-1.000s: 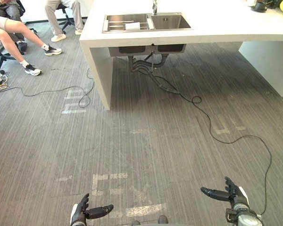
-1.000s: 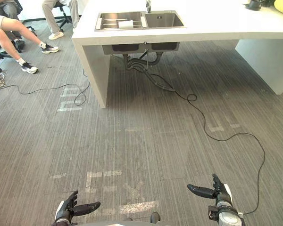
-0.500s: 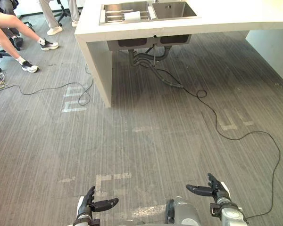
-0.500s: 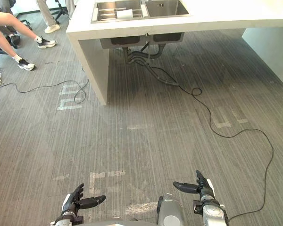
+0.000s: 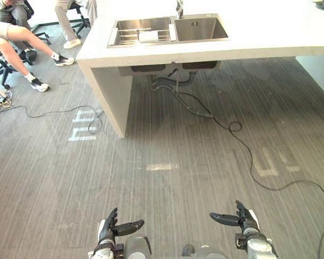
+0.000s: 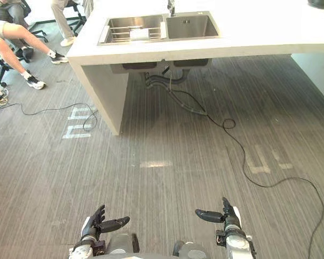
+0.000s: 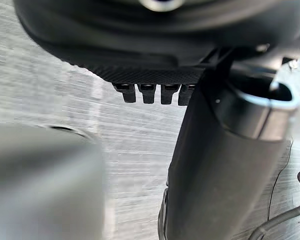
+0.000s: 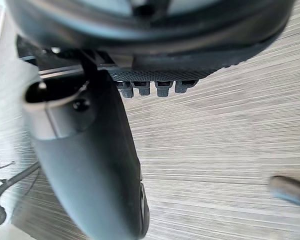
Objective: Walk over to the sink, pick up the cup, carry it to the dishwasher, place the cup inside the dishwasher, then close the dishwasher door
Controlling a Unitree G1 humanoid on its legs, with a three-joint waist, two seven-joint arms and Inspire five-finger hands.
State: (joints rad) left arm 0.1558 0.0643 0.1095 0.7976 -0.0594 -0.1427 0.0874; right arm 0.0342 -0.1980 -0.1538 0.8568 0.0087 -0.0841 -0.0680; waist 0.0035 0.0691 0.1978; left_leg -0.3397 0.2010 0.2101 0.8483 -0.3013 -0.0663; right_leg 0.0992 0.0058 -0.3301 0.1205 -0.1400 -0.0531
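Note:
A double steel sink [image 5: 170, 31] is set in a white counter [image 5: 248, 38] ahead of me, across the floor. In its left basin a small white object [image 5: 148, 36] rests on a wire rack; whether it is the cup cannot be made out at this distance. My left hand [image 5: 112, 229] and right hand [image 5: 243, 221] hang low over the floor, far from the sink. Both are open and hold nothing. In the wrist views the left hand [image 7: 215, 165] and the right hand [image 8: 90, 165] show straight fingers over bare floor.
The counter's thick white support [image 5: 110, 97] stands at its left end, with drain pipes [image 5: 170, 81] under the sink. Seated people's legs [image 5: 21, 40] and office chairs are at the far left. A thin cable [image 5: 54, 112] lies on the grey floor there.
The whole view has shifted as I walk: the counter and sink now sit lower and nearer in the picture. Both hands stay low, open and holding nothing.

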